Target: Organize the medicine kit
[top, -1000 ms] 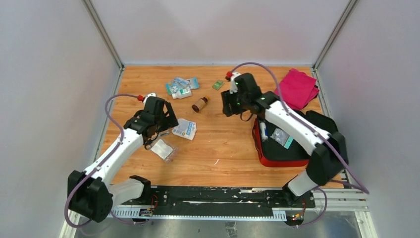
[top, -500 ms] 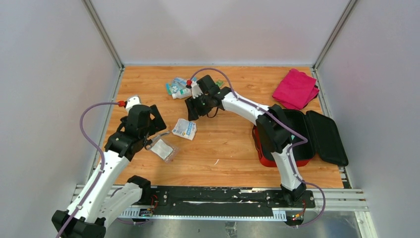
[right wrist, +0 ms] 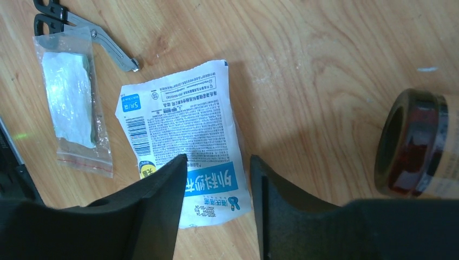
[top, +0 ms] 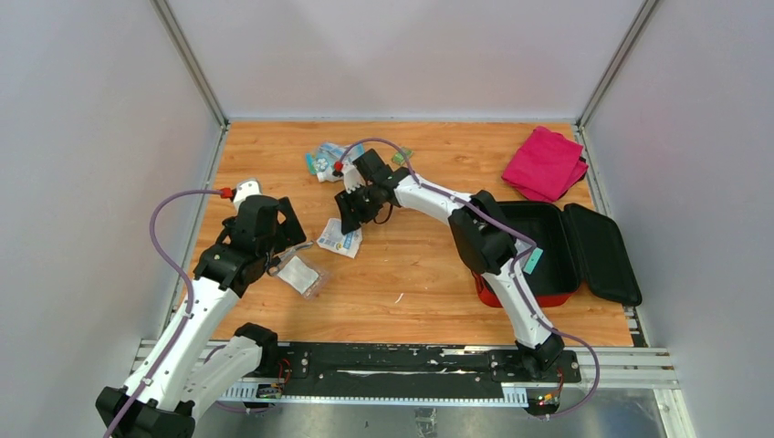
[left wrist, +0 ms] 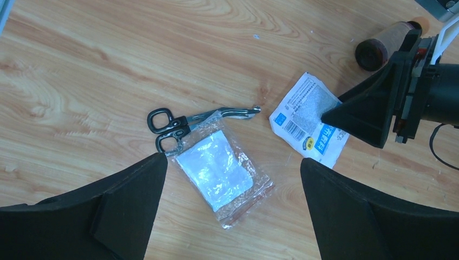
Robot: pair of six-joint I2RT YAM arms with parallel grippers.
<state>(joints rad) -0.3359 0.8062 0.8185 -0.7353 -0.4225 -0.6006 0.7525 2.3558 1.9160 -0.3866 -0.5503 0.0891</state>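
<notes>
On the left, the left gripper (left wrist: 233, 163) hangs over the table with its two fingers spread as wide as they go, and it holds nothing. Right under it lie a clear bag (left wrist: 216, 173) with something white inside and a pair of scissors (left wrist: 178, 122), which touch each other. This arm has pulled back a little toward its own side in the last second. Next comes a white and blue packet (right wrist: 184, 146), flat on the wood. The big change is here: the right gripper (right wrist: 217, 158) was up near the case a second ago, and now it has swung across and come down low over this packet. Its fingers are a little apart and they pinch nothing yet. I think the packet is what it will pick up next. A brown bottle (right wrist: 414, 143) lies on its side just beside it. Far to the right sits the medicine kit (top: 525, 299), open, with its lid flopped out to the right. A pink cloth (top: 546, 162) lies behind it. Most things are not in the kit yet, so there is a lot left to do.
</notes>
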